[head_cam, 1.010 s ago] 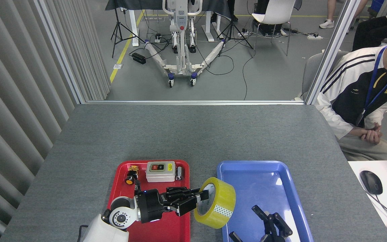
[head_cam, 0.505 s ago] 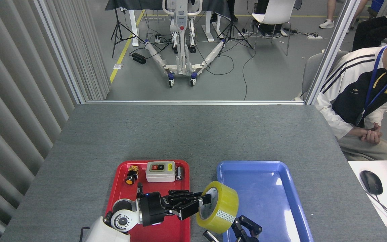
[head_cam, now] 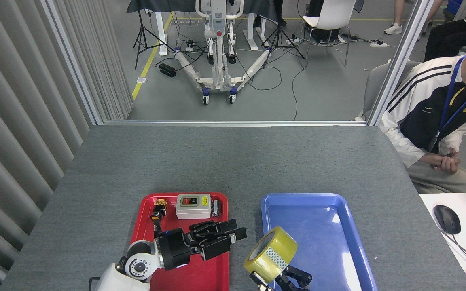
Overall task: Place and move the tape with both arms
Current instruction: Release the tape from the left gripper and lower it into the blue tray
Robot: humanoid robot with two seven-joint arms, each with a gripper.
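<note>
Left jaws (head_cam: 233, 234) parted, empty, right jaws (head_cam: 283, 279) clasping tape (head_cam: 271, 254) over blue tray (head_cam: 338, 242)

tape (head_cam: 271, 258): translucent yellow, white core, white dotted patch
left tray (head_cam: 146, 226): red
right tray (head_cam: 338, 242): blue
switch box (head_cam: 193, 205): grey-white, yellow label
table (head_cam: 233, 161): speckled grey
left gripper (head_cam: 227, 236): black
right gripper (head_cam: 285, 279): black
</note>
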